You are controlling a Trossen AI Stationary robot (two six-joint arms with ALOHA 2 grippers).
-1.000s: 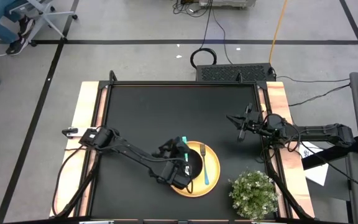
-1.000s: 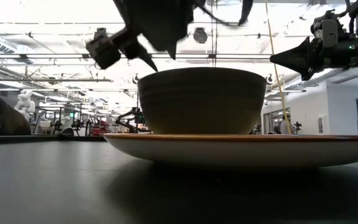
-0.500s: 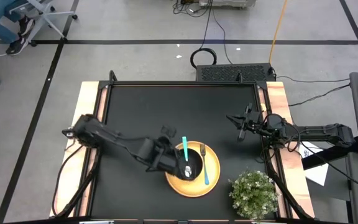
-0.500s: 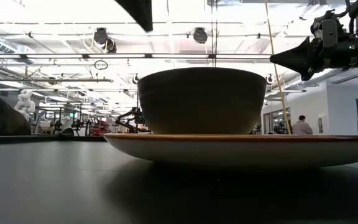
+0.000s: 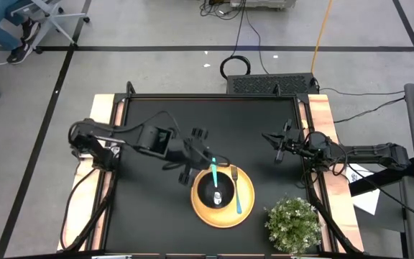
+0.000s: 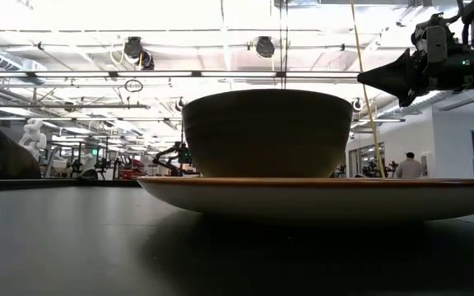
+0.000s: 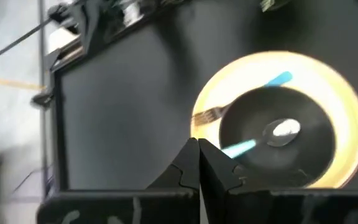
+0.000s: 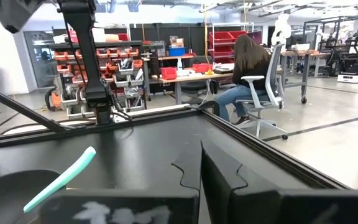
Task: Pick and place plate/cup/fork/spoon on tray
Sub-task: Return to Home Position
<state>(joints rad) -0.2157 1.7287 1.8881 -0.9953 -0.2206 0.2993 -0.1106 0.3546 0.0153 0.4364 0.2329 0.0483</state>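
The yellow tray (image 5: 225,215) lies near the table's front, right of centre. On it stands the dark cup (image 5: 225,188) (image 6: 267,131). The spoon (image 5: 215,180) is in the cup: its silver head (image 7: 283,129) lies inside, and its teal handle (image 7: 238,148) leans over the far rim. The fork (image 5: 237,191) lies on the tray right of the cup, tines (image 7: 207,115) toward the far side. My left gripper (image 5: 205,154) (image 7: 199,149) is shut and empty, just beyond the tray's far-left edge. My right gripper (image 5: 268,137) (image 8: 201,155) hovers shut at the table's right.
A potted plant (image 5: 293,223) stands at the table's near right corner, close to the tray. Wooden strips (image 5: 99,158) border the black tabletop on the left and right. A person sits at a desk (image 8: 247,68) in the room beyond.
My left gripper has drawn back from above the cup toward the table's far left and risen out of the low view. The spoon stays in the cup, its handle leaning on the rim. My right arm has kept still.
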